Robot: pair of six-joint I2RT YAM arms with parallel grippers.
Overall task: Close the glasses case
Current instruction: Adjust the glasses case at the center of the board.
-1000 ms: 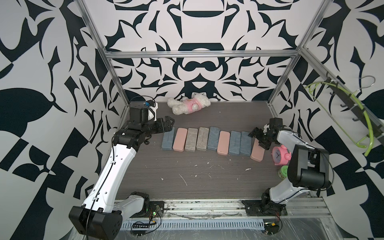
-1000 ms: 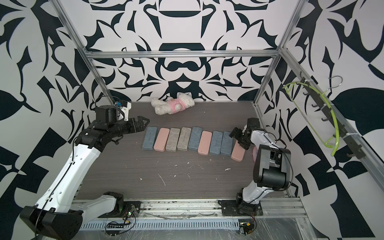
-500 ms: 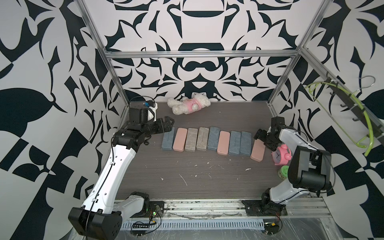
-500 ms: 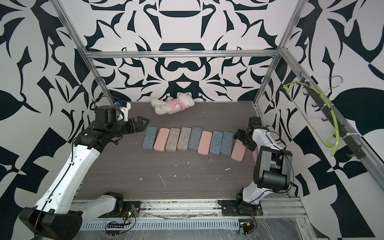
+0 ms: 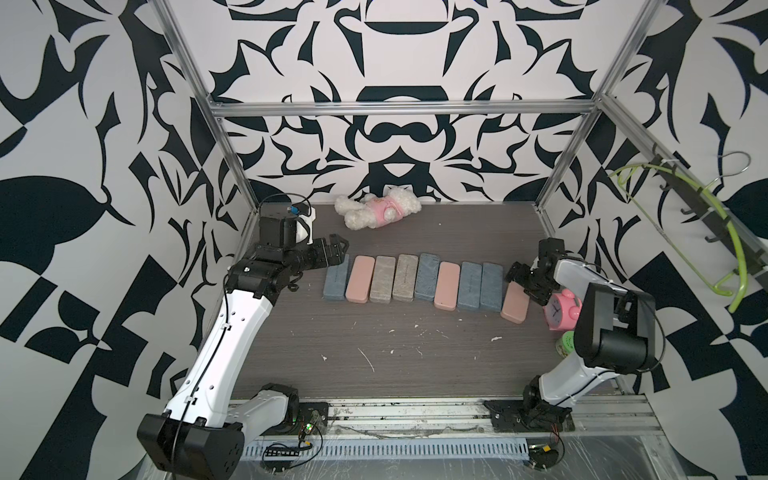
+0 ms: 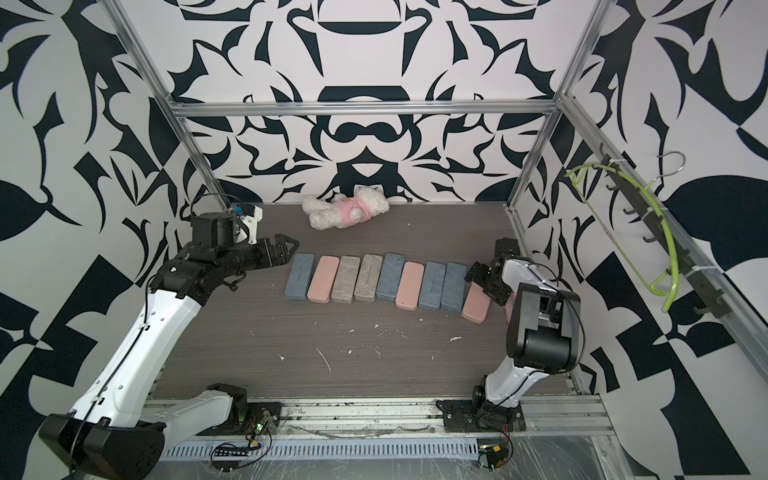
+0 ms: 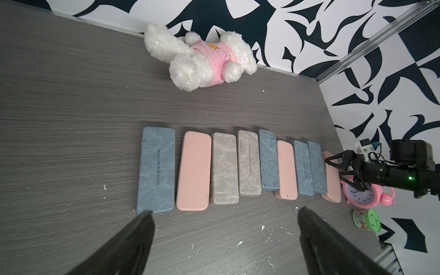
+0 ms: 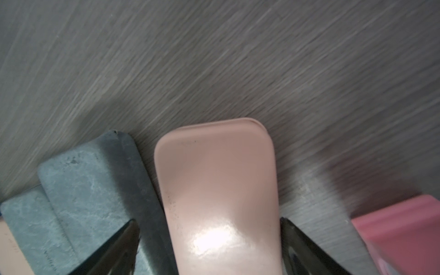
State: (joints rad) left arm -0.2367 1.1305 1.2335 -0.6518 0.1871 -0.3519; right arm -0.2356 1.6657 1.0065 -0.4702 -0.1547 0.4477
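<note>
Several shut glasses cases lie side by side in a row across the table. The rightmost is a pink glasses case [image 5: 515,305] [image 6: 476,305] [image 7: 332,181] [image 8: 214,181]; its lid lies flat on its base with only a thin seam showing. My right gripper [image 5: 524,286] [image 6: 484,286] [image 7: 338,170] [image 8: 209,223] is open and straddles the far end of this case. One fingertip [image 8: 307,250] sits at the case's edge. The other one [image 8: 114,247] hangs over the neighbouring blue case [image 8: 90,190]. My left gripper [image 5: 338,249] [image 6: 291,249] [image 7: 223,213] hovers open and empty beside the row's left end.
A white plush toy in pink [image 5: 376,210] lies at the back wall. A pink alarm clock [image 5: 563,309] and a green tub [image 5: 566,343] stand right of the pink case, close to the right arm. A green hanger [image 5: 685,216] hangs on the right wall.
My right gripper has shifted slightly along the far end of the pink case. The left arm has not moved.
</note>
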